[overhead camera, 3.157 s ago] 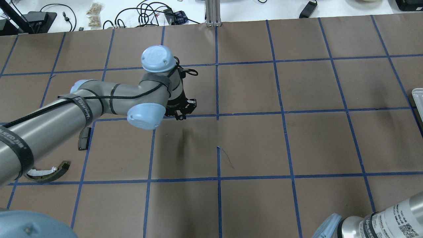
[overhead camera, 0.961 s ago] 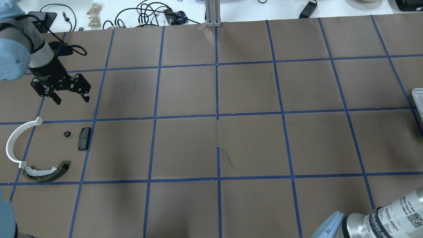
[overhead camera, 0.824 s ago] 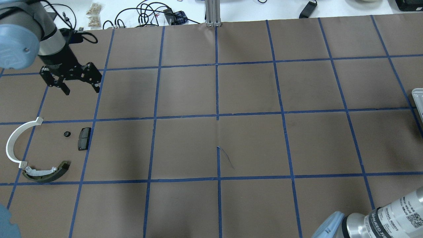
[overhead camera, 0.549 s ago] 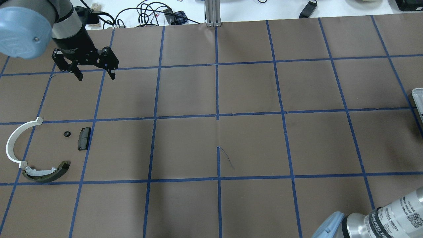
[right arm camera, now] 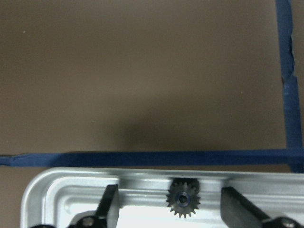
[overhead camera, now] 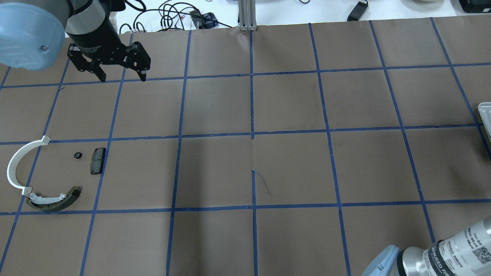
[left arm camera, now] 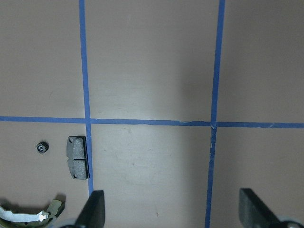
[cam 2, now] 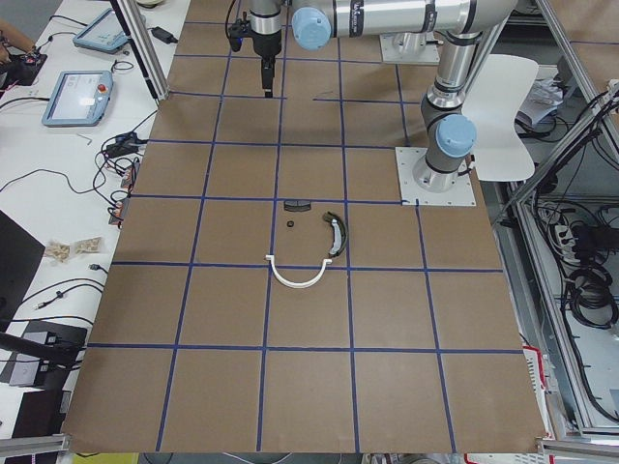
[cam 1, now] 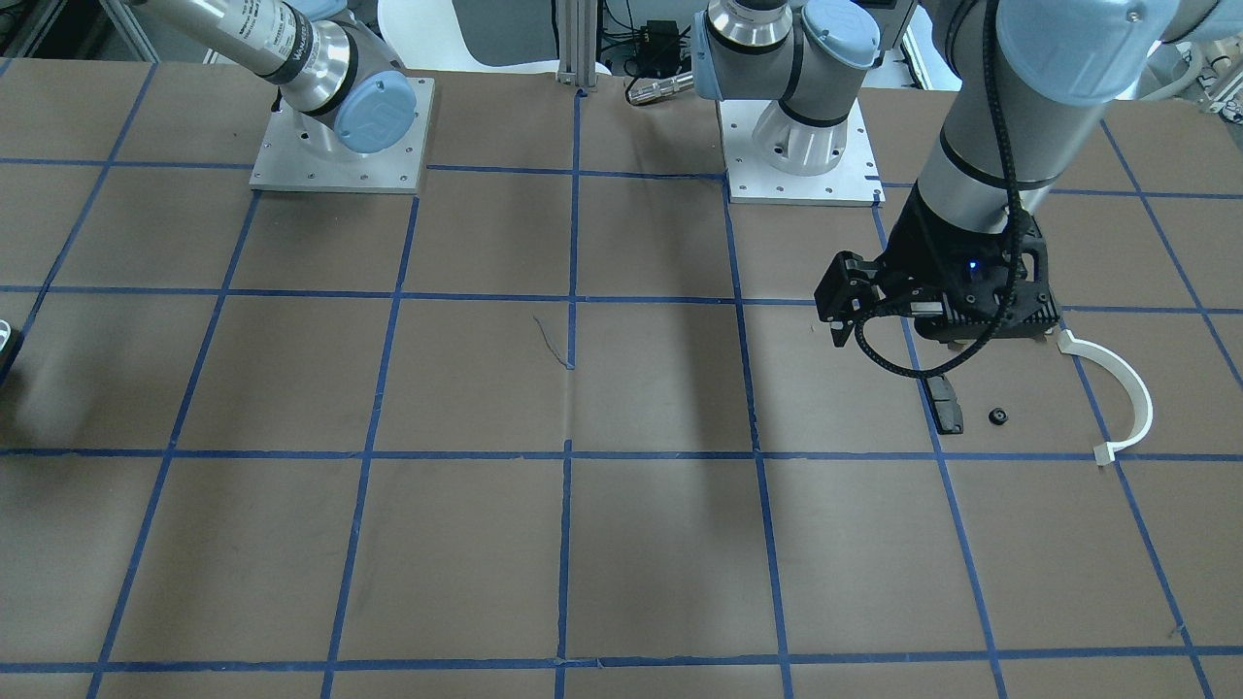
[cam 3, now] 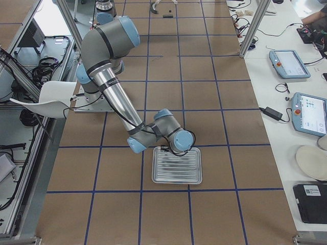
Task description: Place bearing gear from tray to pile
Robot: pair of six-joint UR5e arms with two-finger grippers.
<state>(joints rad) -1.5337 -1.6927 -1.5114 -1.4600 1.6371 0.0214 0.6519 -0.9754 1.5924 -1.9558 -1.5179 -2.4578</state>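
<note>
A small dark bearing gear (right arm camera: 183, 197) lies in the silver tray (right arm camera: 71, 183), against its rim. My right gripper (right arm camera: 173, 209) hangs open over it, one finger on each side, neither touching. The pile sits at the table's left: a white arc (overhead camera: 13, 161), an olive shoe (overhead camera: 53, 201), a black pad (overhead camera: 98, 161) and another small black gear (overhead camera: 78, 155). My left gripper (overhead camera: 122, 76) is open and empty, high above the table, well behind the pile and to its right. Its wrist view shows the pad (left arm camera: 77, 157) and gear (left arm camera: 41, 147) at the lower left.
The tray (cam 3: 179, 171) rests at the table's right end, just under my right wrist. Brown paper with a blue tape grid covers the table (overhead camera: 291, 165). Cables and small devices (overhead camera: 172, 15) lie on the white bench beyond the far edge.
My left arm left the table's middle, uncovering the pile with a small gear beside the pad. Over the last second the left gripper moved back and right, staying open.
</note>
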